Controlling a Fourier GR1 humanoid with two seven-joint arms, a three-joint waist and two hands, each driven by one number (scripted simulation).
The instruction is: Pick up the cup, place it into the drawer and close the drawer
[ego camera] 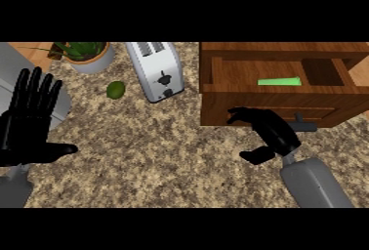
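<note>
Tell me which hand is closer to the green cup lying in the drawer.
Right. The right hand is at the drawer front, just below the green cup. The left hand rests open at the view's far left edge, across the counter.

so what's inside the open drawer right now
A green cup lies on its side inside the wooden drawer. The drawer's front wall hides the floor just behind it. The right hand is at the drawer front.
</note>
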